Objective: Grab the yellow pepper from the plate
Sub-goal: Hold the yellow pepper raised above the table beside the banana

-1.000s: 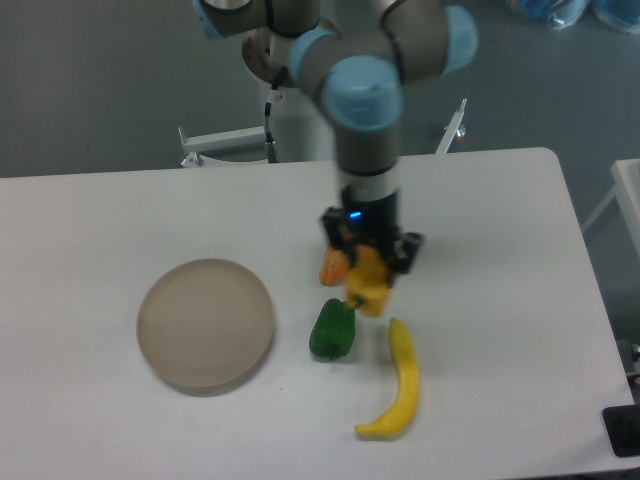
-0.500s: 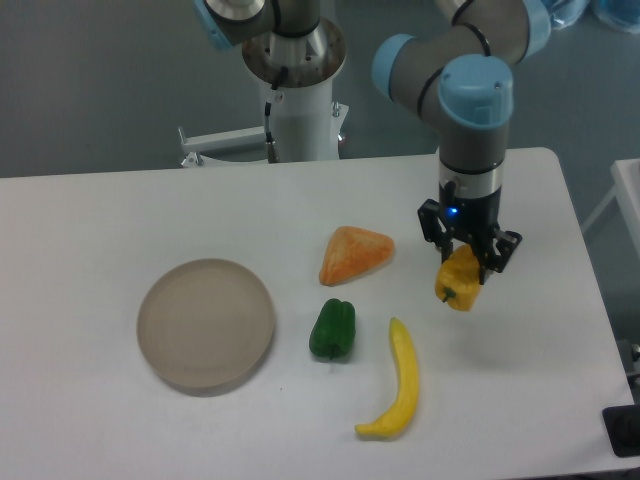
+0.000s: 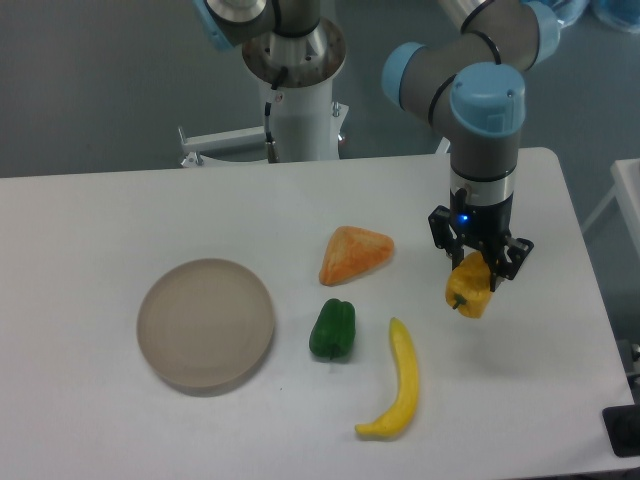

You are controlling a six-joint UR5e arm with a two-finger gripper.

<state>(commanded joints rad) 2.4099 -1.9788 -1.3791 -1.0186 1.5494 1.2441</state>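
The yellow pepper (image 3: 470, 288) hangs well above the table at the right, held between the fingers of my gripper (image 3: 478, 268), which is shut on it. The beige round plate (image 3: 205, 321) lies at the left of the table with nothing on it, well apart from the gripper. The pepper's top is partly hidden by the fingers.
An orange wedge (image 3: 355, 253) lies mid-table. A green pepper (image 3: 333, 329) sits below it, and a yellow banana (image 3: 396, 385) curves toward the front edge. The table's right edge is close to the gripper. The robot base (image 3: 297, 95) stands behind the table.
The gripper has carried the yellow pepper from beside the orange wedge to the right side of the table, then slightly further right and down.
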